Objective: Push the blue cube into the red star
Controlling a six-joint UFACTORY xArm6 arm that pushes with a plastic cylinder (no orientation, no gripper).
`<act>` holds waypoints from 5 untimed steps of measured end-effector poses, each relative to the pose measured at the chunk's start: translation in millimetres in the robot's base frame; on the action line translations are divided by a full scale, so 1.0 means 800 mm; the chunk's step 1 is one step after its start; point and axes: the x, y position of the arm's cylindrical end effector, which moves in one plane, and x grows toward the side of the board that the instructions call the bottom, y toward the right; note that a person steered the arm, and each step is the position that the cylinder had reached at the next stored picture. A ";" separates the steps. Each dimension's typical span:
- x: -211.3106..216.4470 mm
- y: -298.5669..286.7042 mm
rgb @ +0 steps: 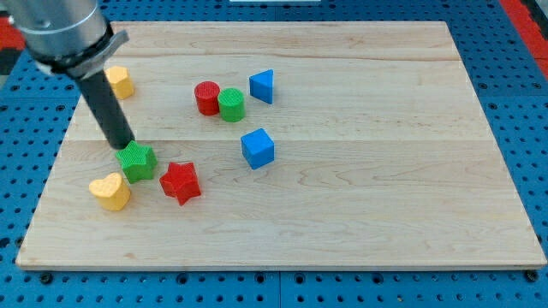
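Note:
The blue cube (257, 148) sits near the middle of the wooden board (368, 154). The red star (180, 181) lies to its lower left, about a block's width of bare wood between them. My tip (125, 146) is at the view's left, touching the upper left edge of the green star (137, 162). The tip is left of the red star and far left of the blue cube.
A yellow heart (110, 191) lies below the green star. A yellow block (119, 82) sits at the upper left beside the rod. A red cylinder (207, 97), a green cylinder (231, 104) and a blue triangular block (263, 85) stand above the cube.

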 end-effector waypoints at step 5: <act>0.007 0.416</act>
